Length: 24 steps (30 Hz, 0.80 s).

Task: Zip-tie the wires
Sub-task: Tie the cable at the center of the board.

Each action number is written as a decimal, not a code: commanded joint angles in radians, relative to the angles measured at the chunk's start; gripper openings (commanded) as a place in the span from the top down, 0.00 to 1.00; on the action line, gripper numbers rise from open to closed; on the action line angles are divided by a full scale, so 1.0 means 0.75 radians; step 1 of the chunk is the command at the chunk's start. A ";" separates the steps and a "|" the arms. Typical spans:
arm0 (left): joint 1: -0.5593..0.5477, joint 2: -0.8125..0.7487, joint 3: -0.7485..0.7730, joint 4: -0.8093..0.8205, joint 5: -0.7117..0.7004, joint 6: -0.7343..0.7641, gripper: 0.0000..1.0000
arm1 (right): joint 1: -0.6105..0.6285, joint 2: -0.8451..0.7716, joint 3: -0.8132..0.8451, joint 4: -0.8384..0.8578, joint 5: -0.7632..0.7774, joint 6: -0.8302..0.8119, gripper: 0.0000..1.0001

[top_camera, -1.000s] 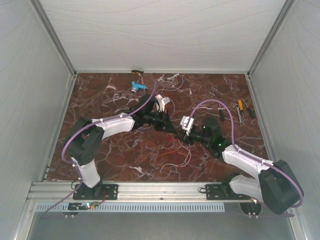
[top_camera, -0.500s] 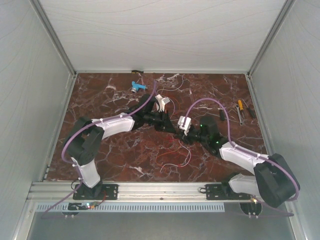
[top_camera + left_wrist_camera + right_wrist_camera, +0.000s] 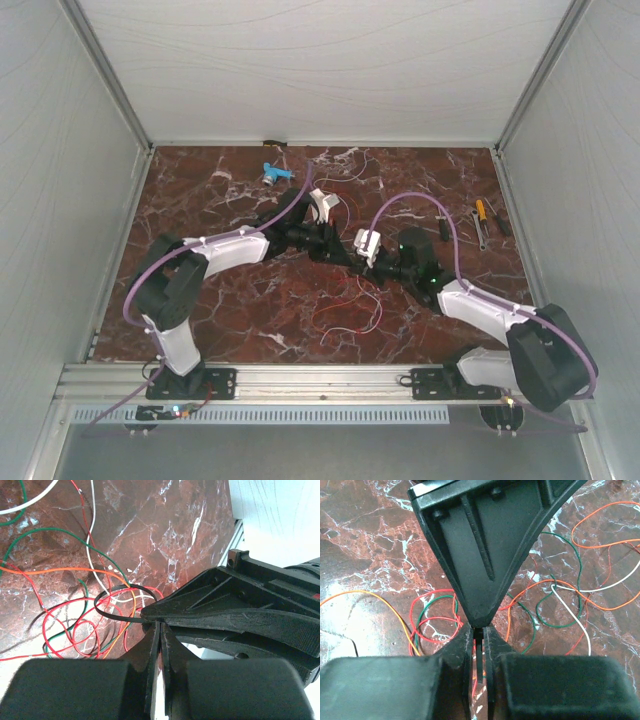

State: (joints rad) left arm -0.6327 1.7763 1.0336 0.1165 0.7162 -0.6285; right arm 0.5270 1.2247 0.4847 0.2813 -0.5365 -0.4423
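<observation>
Red-brown marble table (image 3: pixel 230 300) fills the top view, w/ pale walls on three sides. L arm (image 3: pixel 225 250) comes up from the 7 o'clock corner and R arm (image 3: pixel 480 310) from the 5 o'clock corner. Both reach inward and meet tip to tip near table centre.

L gripper (image 3: pixel 160 632): fingers pressed tight together. The lower strand of the zip tie (image 3: pixel 96 602) runs right into their tips, so it looks pinched there. R gripper (image 3: pixel 478 640): clenched on a thin black strip of the same tie, seen btwn its fingers in the R wrist view. The L gripper's black wedge sits just at 12 o'clock of it, nearly touching.

The wires (image 3: pixel 347 308), thin red, orange, white and green strands, lie in loose curls on the marble at 6 o'clock of the meeting grippers. A few more strands lie toward 12 o'clock. In the L wrist view the tie forms an open black loop around several of them, slack, at 10 o'clock of the L fingertips.

Hand tools (image 3: pixel 485 222) lie near the 3 o'clock edge. A blue-and-white piece (image 3: pixel 275 172) sits near the far edge, approx 11 o'clock.
</observation>
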 commanded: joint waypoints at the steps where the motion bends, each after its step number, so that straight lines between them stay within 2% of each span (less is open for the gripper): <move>1: 0.005 -0.004 0.048 0.028 -0.012 0.009 1.00 | -0.001 0.013 0.060 -0.015 -0.023 -0.045 1.00; 11: 0.007 -0.037 0.044 0.011 -0.097 0.012 1.00 | -0.003 -0.048 0.072 -0.199 0.007 -0.103 1.00; 24: 0.021 -0.065 0.058 -0.077 -0.211 0.050 1.00 | -0.003 -0.075 0.018 -0.193 0.053 -0.089 1.00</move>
State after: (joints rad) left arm -0.6380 1.7611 1.0401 0.0879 0.6498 -0.6205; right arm 0.5274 1.1889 0.5182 0.1596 -0.5041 -0.5003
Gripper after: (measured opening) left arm 0.003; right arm 0.039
